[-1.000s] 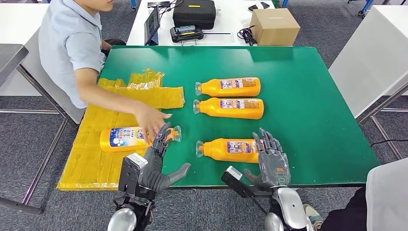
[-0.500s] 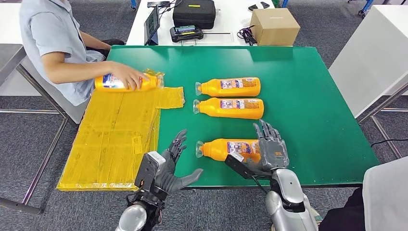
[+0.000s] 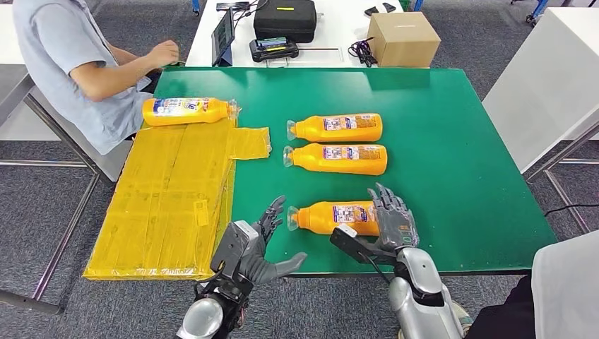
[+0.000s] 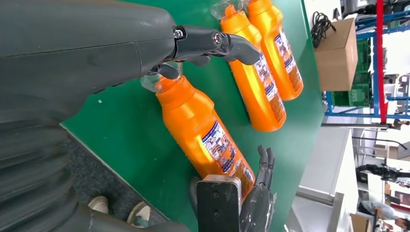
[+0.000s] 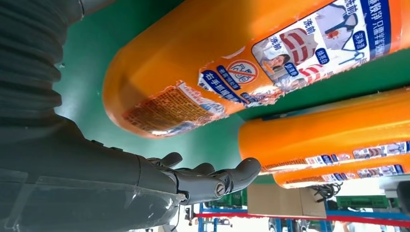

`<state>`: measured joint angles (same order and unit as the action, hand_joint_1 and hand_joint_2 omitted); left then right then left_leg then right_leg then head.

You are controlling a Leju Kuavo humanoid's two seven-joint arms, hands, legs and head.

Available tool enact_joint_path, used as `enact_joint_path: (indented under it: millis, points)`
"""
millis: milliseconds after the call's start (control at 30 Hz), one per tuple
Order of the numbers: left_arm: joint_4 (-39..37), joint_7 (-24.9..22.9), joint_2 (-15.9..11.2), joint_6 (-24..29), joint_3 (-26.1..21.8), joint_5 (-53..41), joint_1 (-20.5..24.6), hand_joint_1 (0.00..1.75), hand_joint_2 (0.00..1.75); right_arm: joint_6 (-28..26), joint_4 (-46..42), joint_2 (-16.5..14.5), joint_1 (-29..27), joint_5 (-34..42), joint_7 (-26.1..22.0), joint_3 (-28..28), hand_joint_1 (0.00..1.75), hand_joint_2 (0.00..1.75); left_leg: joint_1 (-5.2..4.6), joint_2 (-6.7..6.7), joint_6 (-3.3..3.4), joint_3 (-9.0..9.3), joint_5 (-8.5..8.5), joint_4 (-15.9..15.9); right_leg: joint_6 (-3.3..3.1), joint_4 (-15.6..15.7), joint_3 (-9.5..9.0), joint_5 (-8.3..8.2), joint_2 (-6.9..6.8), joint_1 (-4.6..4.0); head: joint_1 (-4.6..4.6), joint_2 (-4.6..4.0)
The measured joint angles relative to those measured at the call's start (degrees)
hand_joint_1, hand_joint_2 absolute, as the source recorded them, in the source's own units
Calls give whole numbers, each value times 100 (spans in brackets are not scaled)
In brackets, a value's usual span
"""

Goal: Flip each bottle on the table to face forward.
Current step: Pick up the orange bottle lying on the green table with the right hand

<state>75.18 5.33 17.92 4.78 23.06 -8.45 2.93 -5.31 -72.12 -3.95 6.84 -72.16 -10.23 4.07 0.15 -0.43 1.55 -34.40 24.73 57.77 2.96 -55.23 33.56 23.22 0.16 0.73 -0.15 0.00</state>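
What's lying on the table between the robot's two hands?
The nearest orange bottle, lying on its side in the head view, cap toward the left robot hand, base by the right robot hand.

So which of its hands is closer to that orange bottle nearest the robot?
The right hand: it sits at the nearest bottle's base end. The left hand is open beside the cap end, fingertips just short of it.

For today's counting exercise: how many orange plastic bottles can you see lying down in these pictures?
4. Three orange plastic bottles lie on the green table: far, middle, and nearest between the robot's hands. A fourth lies on the yellow sheet.
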Motion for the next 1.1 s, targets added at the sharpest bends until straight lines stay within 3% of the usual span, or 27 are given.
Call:
enact_joint_path:
  millis: [333,1100]
  points:
    - [-5,-15,0,-51,79,-104,14,0,175,126,32,56,-44,-115,45,280,0,175,0,0,0,-1,0,0,0,0,0,0,0,0,-2,0]
    - [-180,-165,-2,-150,142,-101,90,0,175,275,1040,220,731,-247,223,677,0,175,-1,0,0,0,0,0,1,0,-1,-1,0,1,-2,0]
